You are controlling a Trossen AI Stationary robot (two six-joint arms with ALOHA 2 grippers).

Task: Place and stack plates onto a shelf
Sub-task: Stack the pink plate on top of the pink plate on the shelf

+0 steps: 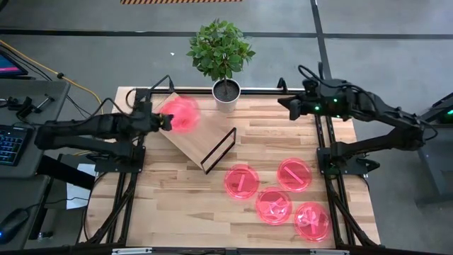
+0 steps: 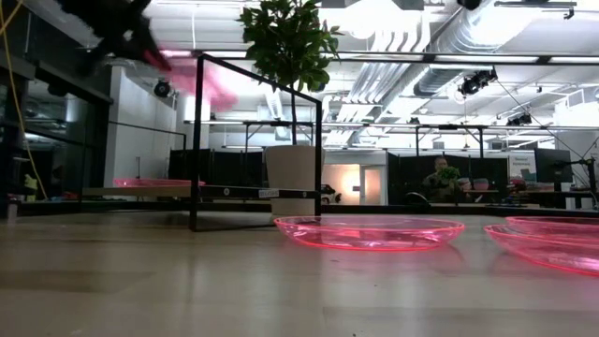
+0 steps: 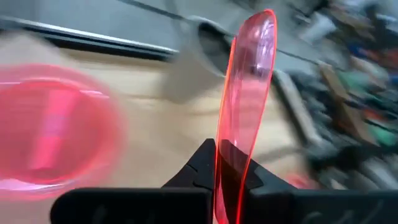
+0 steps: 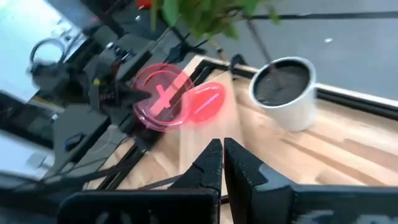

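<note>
My left gripper (image 1: 167, 122) is shut on a translucent pink-red plate (image 1: 182, 113), which is in the air over the far left part of the shelf (image 1: 192, 143), a light board with a black wire frame (image 1: 218, 150). A second plate (image 4: 208, 102) lies flat on the board under it. Several more plates (image 1: 274, 205) lie flat on the table at the near right. My right gripper (image 1: 284, 108) is shut on nothing, high over the table's far right. Motion blurs the held plate. My left gripper pinches the plate's rim (image 3: 227, 134) between its two fingers (image 3: 204, 155). The fingers reach in from the table's left, slanting a little down. The plate stands out beyond them, edge-on to the wrist camera, lifted clear of the shelf and of the plate lying there.
A white pot (image 1: 226, 95) with a green plant stands at the table's far edge, just right of the shelf. Bare tabletop (image 1: 163, 202) lies at the near left. Black frame bars (image 1: 329, 159) run along both sides of the table.
</note>
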